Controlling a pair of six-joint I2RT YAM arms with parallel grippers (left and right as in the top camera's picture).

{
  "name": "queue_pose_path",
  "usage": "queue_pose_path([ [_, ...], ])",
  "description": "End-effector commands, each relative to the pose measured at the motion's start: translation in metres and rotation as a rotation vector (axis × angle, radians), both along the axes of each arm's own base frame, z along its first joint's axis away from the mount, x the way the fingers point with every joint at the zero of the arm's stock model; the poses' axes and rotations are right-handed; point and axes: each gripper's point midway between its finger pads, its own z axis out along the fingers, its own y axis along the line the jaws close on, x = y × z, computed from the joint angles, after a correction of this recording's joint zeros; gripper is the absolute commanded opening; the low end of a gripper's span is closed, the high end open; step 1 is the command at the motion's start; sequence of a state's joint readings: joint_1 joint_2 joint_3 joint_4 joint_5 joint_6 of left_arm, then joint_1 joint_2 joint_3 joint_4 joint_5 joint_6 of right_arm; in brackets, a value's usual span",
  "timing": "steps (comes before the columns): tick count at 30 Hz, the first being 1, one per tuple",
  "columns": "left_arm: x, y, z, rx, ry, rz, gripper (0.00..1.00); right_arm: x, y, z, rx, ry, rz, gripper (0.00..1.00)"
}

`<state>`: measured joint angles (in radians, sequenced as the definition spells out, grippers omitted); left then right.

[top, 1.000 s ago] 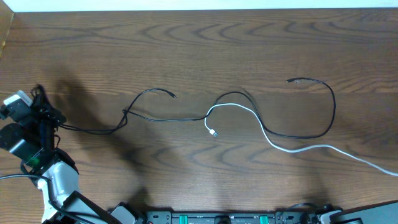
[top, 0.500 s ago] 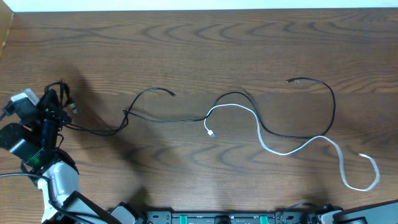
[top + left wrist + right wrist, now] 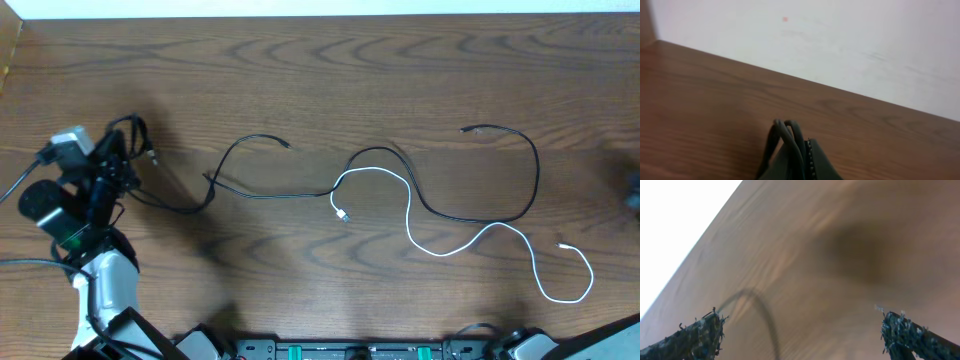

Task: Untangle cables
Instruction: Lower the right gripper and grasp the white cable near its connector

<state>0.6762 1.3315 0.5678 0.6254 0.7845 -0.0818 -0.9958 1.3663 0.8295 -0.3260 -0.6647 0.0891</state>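
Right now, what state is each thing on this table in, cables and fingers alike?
black cable, left end bunched in the left fingers, rest slack on the table.
white cable, loose on the table, both ends free, crossing the black cable.
left fingers, shut on the black cable.
right fingers, open, empty.

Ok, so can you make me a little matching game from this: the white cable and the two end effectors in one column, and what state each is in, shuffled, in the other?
Things:
1. white cable
2. left end effector
3. right end effector

States:
A. wide open, nothing between its fingers
B. lying loose on the table, gripped by nothing
C. shut on a black cable

Pairs: 1-B, 2-C, 3-A
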Motion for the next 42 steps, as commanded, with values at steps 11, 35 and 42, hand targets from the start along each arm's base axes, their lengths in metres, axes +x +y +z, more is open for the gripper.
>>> queue_pose_path([
  [11, 0.015, -0.044, 0.007, -0.002, -0.015, -0.130, 0.08, 0.049, 0.199, -0.028, -0.063, 0.112, 0.736, 0.99],
  [35, 0.012, -0.046, -0.007, -0.046, 0.045, -0.130, 0.07, -0.030, 0.369, -0.092, 0.152, 0.322, 1.106, 0.96],
  [42, 0.012, -0.046, -0.007, -0.046, 0.045, -0.130, 0.07, -0.024, 0.377, -0.112, 0.123, 0.294, 1.004, 0.90],
])
